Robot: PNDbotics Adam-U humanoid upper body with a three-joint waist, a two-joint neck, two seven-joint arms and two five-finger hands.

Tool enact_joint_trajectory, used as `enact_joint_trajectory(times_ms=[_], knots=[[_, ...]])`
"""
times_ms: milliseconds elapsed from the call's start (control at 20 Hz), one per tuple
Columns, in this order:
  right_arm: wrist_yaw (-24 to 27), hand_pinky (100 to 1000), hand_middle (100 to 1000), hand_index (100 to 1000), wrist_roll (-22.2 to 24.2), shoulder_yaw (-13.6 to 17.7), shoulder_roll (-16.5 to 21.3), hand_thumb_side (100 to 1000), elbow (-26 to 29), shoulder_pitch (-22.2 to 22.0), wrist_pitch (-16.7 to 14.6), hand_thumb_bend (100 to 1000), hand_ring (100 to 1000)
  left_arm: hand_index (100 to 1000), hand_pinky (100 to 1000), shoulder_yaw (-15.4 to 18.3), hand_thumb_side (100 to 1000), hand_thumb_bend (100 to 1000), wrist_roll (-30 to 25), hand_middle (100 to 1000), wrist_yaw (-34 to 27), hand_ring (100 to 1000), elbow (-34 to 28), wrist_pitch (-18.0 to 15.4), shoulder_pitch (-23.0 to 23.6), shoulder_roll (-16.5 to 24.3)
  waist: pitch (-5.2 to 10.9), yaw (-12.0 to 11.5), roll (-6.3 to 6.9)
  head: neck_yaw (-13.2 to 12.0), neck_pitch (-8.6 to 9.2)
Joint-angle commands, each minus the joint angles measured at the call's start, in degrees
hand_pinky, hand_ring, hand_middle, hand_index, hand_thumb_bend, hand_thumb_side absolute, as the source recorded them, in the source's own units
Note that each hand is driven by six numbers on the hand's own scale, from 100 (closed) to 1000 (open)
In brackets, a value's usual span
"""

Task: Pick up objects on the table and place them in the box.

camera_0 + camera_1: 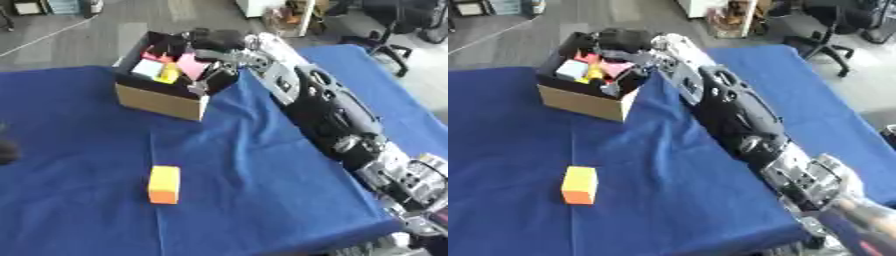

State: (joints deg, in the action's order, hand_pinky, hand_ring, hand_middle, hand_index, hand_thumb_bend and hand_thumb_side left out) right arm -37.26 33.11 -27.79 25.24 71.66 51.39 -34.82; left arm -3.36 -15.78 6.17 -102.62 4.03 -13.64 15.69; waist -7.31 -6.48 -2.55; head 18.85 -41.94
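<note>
Right hand [214, 42] over box [162, 102], grip unclear, orange block [164, 184] apart, dark shape [7, 150] at left-eye edge

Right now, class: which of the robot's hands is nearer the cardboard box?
Right. The right hand reaches over the cardboard box at its far rim. The left hand shows only partly, at the left edge of the left eye view.

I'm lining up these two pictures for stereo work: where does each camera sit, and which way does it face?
Left eye view: in the robot's head, looking down at the blue table; the right arm crosses from the lower right, its right hand over the cardboard box.
Right eye view: beside it in the head, same downward look; the same arm shows, more of it near the lower right corner.
Both share the box, the orange block lying near the table's front, and the arm, set slightly further left in the right eye view.
</note>
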Motion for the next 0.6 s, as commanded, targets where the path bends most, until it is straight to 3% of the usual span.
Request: enact_joint_trajectory(times_ms=[50,150,350,600], knots=[[-0.20,950,946,1000,12.21,-3.25,1.75,100,2.33,0.89,-9.29,352,928,866,785,0.22,761,100,-0.04,635,0.18,676,-0.70,-0.10,-0.52,1.38,1.60,-0.08,-0.69,0.00,-0.23],[-2.37,967,972,1000,14.34,-3.82,1.90,133,3.32,0.76,-11.71,420,951,866,785,0.22,762,100,-0.05,635,0.26,676,-0.65,-0.12,-0.44,1.53,1.60,-0.04,-0.76,-0.10,-0.29],[-6.97,983,992,1000,15.03,-4.78,1.44,160,4.68,0.57,-15.86,421,974,866,786,0.12,767,100,-0.15,634,0.32,676,-0.52,-0.10,-0.38,1.42,1.52,-0.09,-0.85,-0.30,-0.33],[-10.37,988,994,1000,13.30,-6.11,2.05,163,7.02,-0.44,-17.11,420,979,866,786,0.12,766,100,-0.28,634,0.37,676,-0.56,-0.16,-0.41,1.61,1.44,-0.06,-1.07,-0.53,-0.50]])
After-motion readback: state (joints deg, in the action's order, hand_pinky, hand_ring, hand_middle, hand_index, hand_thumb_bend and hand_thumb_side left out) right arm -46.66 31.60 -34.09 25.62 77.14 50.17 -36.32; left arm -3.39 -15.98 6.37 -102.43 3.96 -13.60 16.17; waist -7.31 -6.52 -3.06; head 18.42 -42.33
